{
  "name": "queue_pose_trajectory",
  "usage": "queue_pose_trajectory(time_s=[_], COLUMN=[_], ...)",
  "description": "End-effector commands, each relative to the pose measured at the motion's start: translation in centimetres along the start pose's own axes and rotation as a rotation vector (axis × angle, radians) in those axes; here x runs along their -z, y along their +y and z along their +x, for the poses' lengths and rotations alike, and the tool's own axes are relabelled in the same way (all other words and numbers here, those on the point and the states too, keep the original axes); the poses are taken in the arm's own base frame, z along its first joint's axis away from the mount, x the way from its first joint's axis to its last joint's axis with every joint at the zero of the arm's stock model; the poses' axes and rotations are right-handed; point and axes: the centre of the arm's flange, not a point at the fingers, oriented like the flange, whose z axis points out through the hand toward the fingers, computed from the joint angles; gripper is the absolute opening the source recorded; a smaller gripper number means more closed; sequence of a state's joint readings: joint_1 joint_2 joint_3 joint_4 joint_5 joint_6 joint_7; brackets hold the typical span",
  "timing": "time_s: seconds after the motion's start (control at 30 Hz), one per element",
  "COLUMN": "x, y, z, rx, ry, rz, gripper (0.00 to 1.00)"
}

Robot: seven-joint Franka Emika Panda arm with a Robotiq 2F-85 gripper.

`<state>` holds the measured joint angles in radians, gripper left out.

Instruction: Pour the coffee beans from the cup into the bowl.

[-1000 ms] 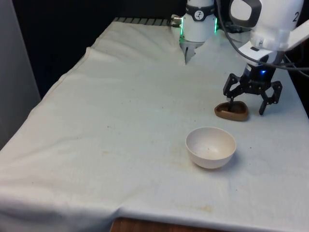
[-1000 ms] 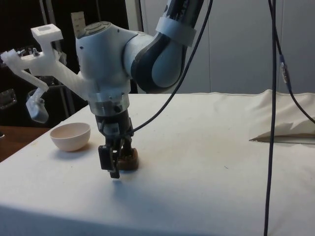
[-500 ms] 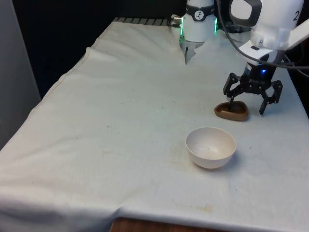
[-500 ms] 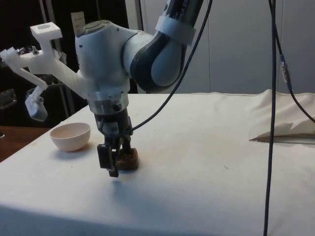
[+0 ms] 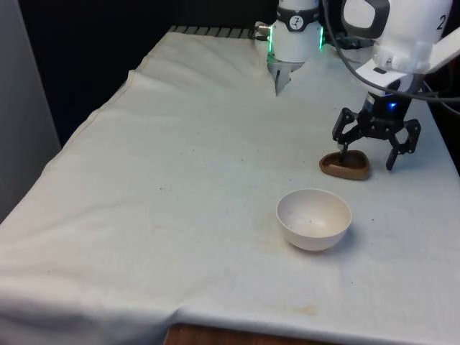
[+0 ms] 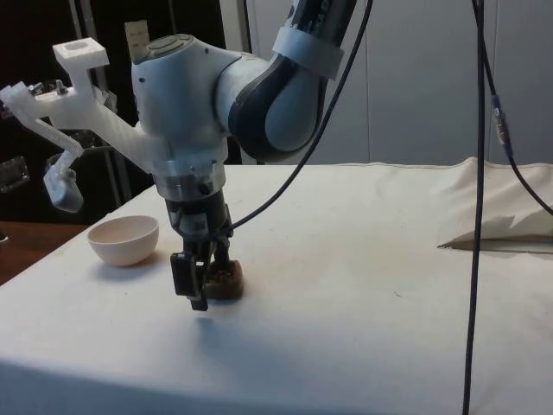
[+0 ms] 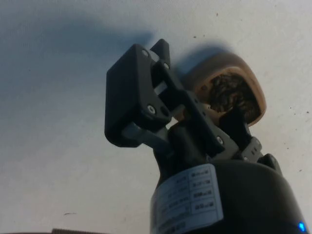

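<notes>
Gripper [image 5: 367,155] is down at the cup [image 5: 345,165], and I read its two fingers as spread apart: one fingertip [image 5: 344,150] sits at the cup's rim or just inside it, the other hangs over bare cloth at the cup's 3 o'clock in the front view. I cannot tell whether that first finger touches the rim. From the wrist I see the cup [image 7: 229,90] is shallow and brown with dark beans [image 7: 229,92] in it, and it stands upright on the tabletop [image 5: 180,180]. From the front, the white bowl [image 5: 314,218] sits near the cup at about its 7 o'clock, apart from it. In the side view the gripper [image 6: 201,281] partly hides the cup [image 6: 225,283], with the bowl [image 6: 124,240] beyond
</notes>
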<state>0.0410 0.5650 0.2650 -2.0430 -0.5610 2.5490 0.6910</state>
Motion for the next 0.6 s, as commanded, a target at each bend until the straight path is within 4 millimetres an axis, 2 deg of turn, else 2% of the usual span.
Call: queue_pose_trajectory(time_s=[0.0,0.3,0.33,0.37,0.4,0.43,0.47,0.57], x=[-0.04,0.01,0.01,0.01,0.01,0.0,0.01,0.01], y=[-0.02,-0.01,-0.01,-0.01,-0.01,0.0,-0.01,-0.01], z=[0.0,0.01,0.01,0.01,0.01,0.0,0.01,0.01], rx=[-0.001,0.0,0.0,-0.001,-0.001,0.0,-0.001,-0.001], ry=[0.001,0.001,0.001,0.0,0.0,0.0,0.0,0.0], rz=[0.001,0.001,0.001,0.001,0.001,0.0,0.001,0.001], gripper=[1.0,0.99,0.94,0.83,0.77,0.71,0.71,0.51])
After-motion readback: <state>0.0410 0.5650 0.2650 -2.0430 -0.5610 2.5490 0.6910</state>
